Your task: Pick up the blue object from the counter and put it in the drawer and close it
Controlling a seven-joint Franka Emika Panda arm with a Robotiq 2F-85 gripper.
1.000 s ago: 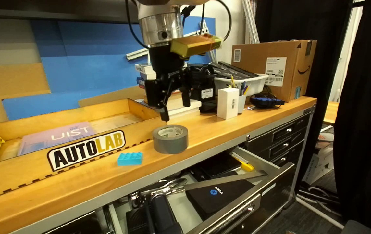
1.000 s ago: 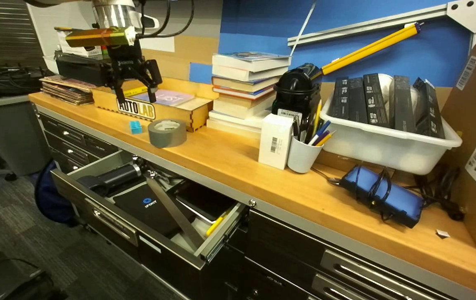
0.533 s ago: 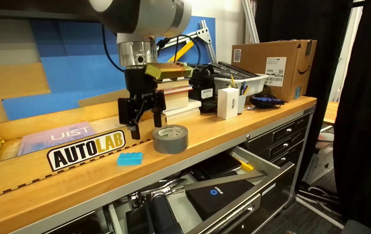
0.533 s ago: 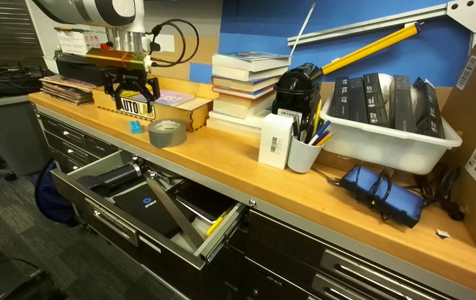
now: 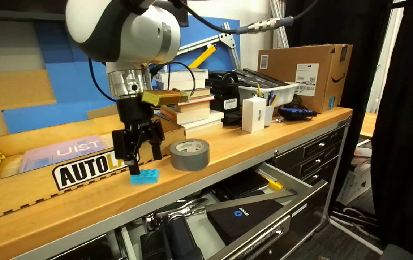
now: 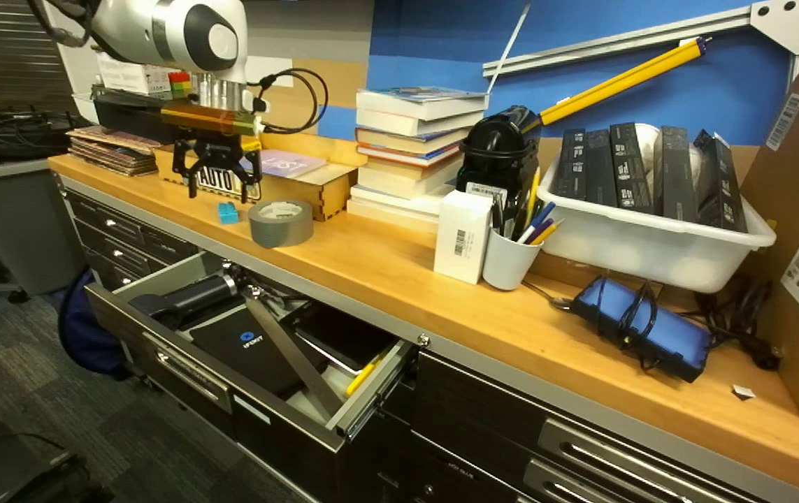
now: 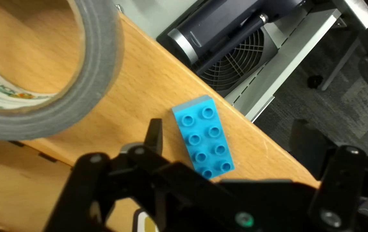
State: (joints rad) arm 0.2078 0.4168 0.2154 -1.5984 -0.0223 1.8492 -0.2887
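Eight round studs face upward on the blue object (image 7: 200, 135), a small brick lying flat on the counter (image 6: 371, 276), close to its front edge. Over it the gripper (image 5: 145, 162) points downward, its jaws spread wide apart — and the brick lies within the gap between them. In the wrist view it is nearer the finger (image 7: 154, 135) at that picture's left, with a strip of bare counter showing between the two, and well apart from the finger at the right. Its long sides slant a little there, and its lower end meets the outline of the gripper's dark body, so I cannot tell whether a bit of it is hidden. In an exterior view one fingertip (image 5: 134, 168) covers the brick's upper left corner from sight; how high the tips hang over the counter I cannot judge.

In both exterior views a grey tape roll (image 5: 190, 160) lies just beside the brick, not touching it. Behind the brick runs the front wall of a low wooden box (image 5: 29, 191), its AUTOLAB label (image 5: 87, 169) partly covered by the gripper. Lower down, the drawer (image 6: 301, 436) stands extended — a dark case (image 6: 252, 363) lies inside it, with a metal strip (image 6: 294, 356) across the case.
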